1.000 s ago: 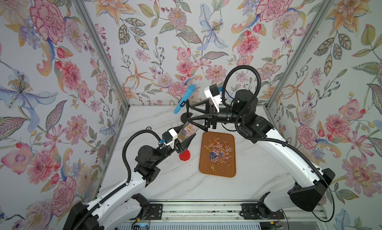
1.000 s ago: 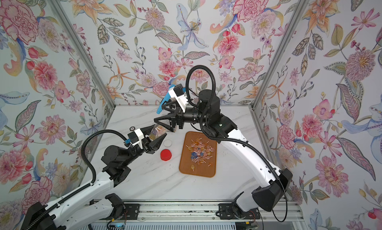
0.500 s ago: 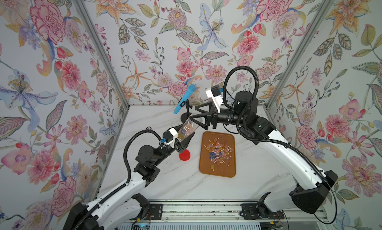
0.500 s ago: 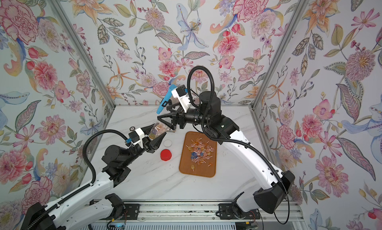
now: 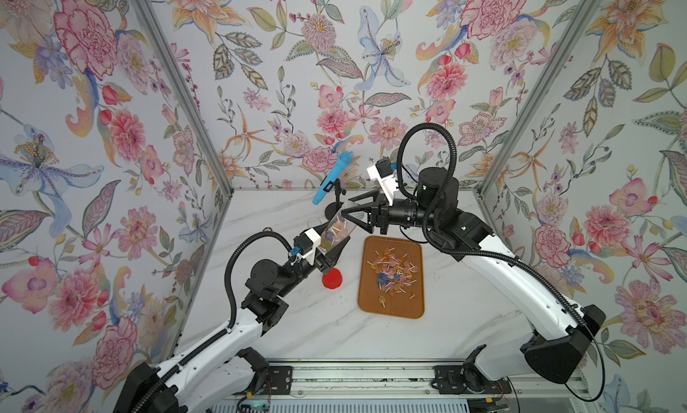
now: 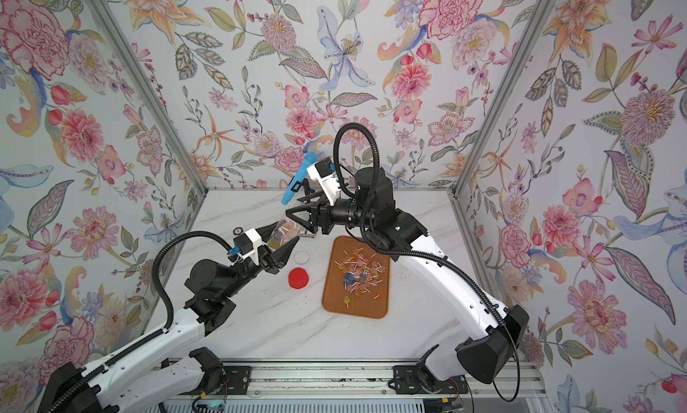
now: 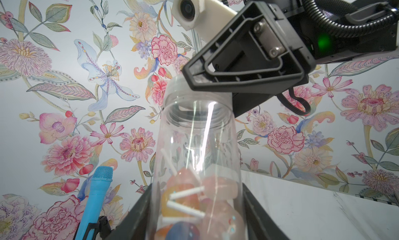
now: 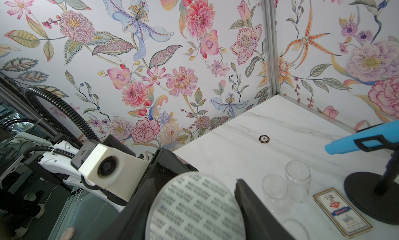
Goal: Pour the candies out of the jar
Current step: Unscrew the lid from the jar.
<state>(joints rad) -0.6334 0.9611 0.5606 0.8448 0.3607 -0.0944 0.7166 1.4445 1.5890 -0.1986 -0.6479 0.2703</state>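
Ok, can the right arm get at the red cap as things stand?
Probably not cleanly. The cap lies beside the tray; the left gripper, holding the jar, hangs between it and the right gripper, which is at the jar's mouth and would have to back off first.

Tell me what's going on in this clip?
The left end effector holds a clear jar tilted above the table, with its red lid lying on the marble nearby. A pile of candies lies on the brown tray, and more sit in the jar's lower end, by the left end effector. The right end effector has its jaws on either side of the jar's upper end. Whether it actually grips the jar cannot be told.
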